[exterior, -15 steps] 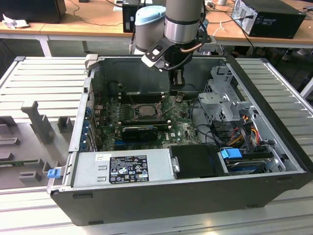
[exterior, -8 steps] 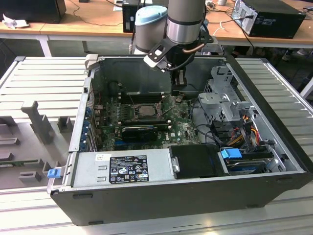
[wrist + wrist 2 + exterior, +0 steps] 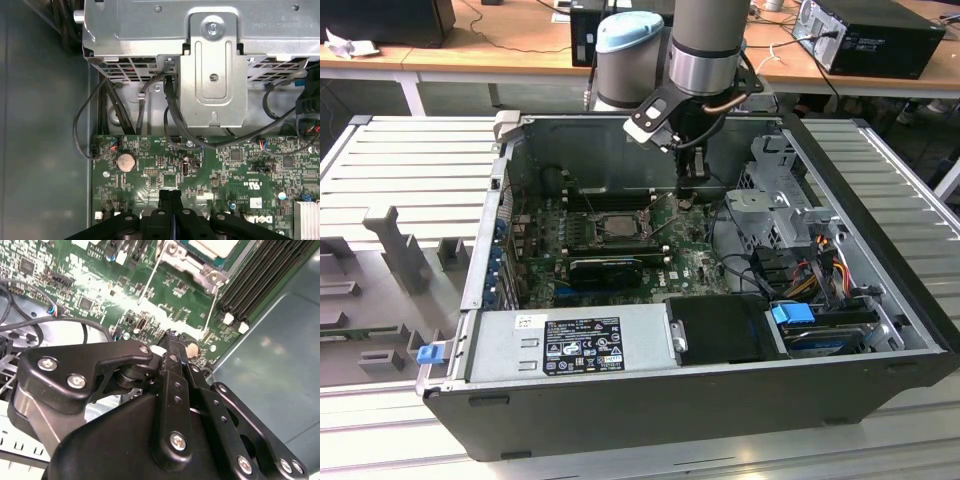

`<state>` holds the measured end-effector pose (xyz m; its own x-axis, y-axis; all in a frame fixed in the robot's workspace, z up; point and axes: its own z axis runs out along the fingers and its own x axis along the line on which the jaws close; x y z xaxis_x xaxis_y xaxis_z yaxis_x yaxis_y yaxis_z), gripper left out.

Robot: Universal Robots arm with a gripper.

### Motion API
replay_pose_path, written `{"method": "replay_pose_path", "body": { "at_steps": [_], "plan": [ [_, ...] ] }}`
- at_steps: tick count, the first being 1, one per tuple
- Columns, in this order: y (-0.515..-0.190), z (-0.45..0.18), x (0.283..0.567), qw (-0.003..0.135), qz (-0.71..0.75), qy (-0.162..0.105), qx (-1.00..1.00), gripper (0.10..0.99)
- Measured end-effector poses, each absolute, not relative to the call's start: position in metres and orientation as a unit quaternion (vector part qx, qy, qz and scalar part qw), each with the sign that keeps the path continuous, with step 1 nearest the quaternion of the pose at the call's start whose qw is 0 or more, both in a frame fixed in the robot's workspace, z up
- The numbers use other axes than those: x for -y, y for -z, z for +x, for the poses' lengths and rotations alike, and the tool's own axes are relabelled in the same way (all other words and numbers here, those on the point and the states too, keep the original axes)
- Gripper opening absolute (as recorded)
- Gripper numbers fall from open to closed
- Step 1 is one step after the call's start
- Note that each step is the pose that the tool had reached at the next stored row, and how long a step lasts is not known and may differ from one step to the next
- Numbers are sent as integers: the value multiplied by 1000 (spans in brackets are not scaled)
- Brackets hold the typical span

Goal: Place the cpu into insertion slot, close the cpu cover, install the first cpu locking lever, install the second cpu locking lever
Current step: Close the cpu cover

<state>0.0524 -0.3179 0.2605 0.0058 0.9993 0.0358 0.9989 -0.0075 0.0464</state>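
**Gripper Beside Socket**

Exterior view: the gripper (image 3: pixel 686 192) hangs at frame centre, just to the exterior view's right of the insertion slot (image 3: pixel 610 224).

Second wrist view: the cpu (image 3: pixel 210 246) lies in a silver frame (image 3: pixel 176 254) beyond the gripper.

First wrist view: the fingertips (image 3: pixel 165 200) are pressed together, empty, over the green board (image 3: pixel 235 170).

The gripper (image 3: pixel 171 340), fingers together, is shown above the green board (image 3: pixel 90 285). The cpu (image 3: pixel 212 246) is seen near black memory slots (image 3: pixel 257 277).

I see an open computer case (image 3: pixel 620 405) on the table (image 3: pixel 400 160), power supply (image 3: pixel 570 345) inside, a coin battery (image 3: pixel 126 161) on its green board (image 3: pixel 150 186).
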Motion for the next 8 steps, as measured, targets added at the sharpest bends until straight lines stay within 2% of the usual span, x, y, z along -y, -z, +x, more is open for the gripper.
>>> {"method": "replay_pose_path", "body": {
  "at_steps": [8],
  "plan": [
    [-254, 56, 327, 4, 709, -29, -705, 106]
  ]
}}
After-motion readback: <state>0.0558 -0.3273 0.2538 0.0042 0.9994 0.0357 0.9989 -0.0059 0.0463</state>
